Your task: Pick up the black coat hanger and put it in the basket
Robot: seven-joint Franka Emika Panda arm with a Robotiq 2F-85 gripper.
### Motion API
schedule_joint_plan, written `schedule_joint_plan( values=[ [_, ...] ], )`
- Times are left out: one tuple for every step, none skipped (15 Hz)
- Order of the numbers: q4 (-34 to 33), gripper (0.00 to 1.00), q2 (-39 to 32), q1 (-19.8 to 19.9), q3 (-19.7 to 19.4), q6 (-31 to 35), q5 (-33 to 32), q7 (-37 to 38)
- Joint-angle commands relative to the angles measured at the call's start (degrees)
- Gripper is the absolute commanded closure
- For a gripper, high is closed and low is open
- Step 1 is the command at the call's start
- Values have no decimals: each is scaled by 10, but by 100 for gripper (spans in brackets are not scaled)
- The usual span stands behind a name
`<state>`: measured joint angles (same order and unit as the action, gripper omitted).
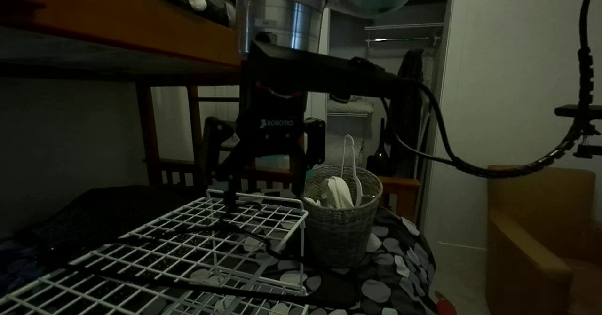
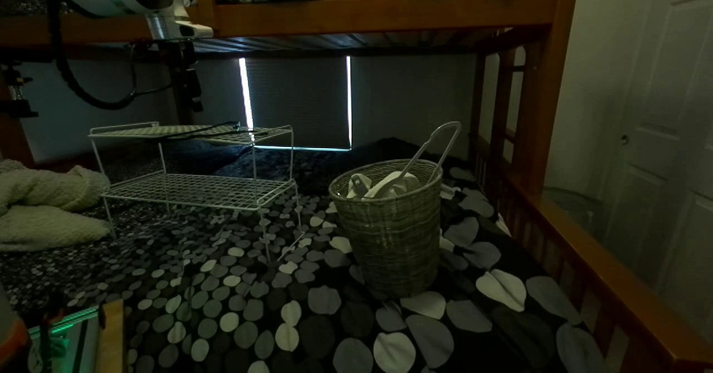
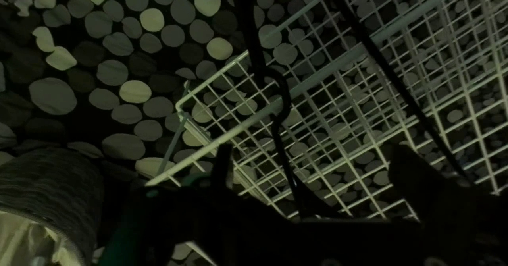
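Observation:
The black coat hanger (image 1: 188, 284) lies on top of the white wire grid. In an exterior view (image 2: 195, 133) it is a thin dark line along the top shelf. In the wrist view (image 3: 395, 79) one bar crosses the grid, and its curved dark part runs down between the fingers. My gripper (image 1: 263, 200) points down, open, with its fingertips apart above the grid; it also shows in an exterior view (image 2: 196, 106) and the wrist view (image 3: 309, 155). The basket (image 1: 338, 235) stands upright beside the grid, also in an exterior view (image 2: 390, 234) and partly in the wrist view (image 3: 51, 178).
The white wire grid (image 2: 184, 201) is a two-level shelf on the dotted bedding. White curved pieces (image 2: 445, 145) stick up from the basket. The upper bunk's wooden rail (image 2: 384, 16) runs above. A cable (image 1: 494, 171) hangs from the arm. A pale blanket (image 2: 50, 211) lies beside the shelf.

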<state>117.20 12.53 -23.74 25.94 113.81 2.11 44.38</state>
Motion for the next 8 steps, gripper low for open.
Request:
schedule_joint_plan(
  values=[
    [29,0,26,5,-23,22,61,-116],
    [33,0,28,8,-25,27,68,-132],
    [38,0,28,12,-28,33,74,-145],
    [44,0,29,15,-31,42,84,-157],
    [53,0,31,21,-30,47,82,-147],
    [59,0,31,25,-30,51,86,-143],
    [60,0,28,31,-28,44,76,-127],
    [65,0,27,35,-25,42,68,-116]
  ],
)
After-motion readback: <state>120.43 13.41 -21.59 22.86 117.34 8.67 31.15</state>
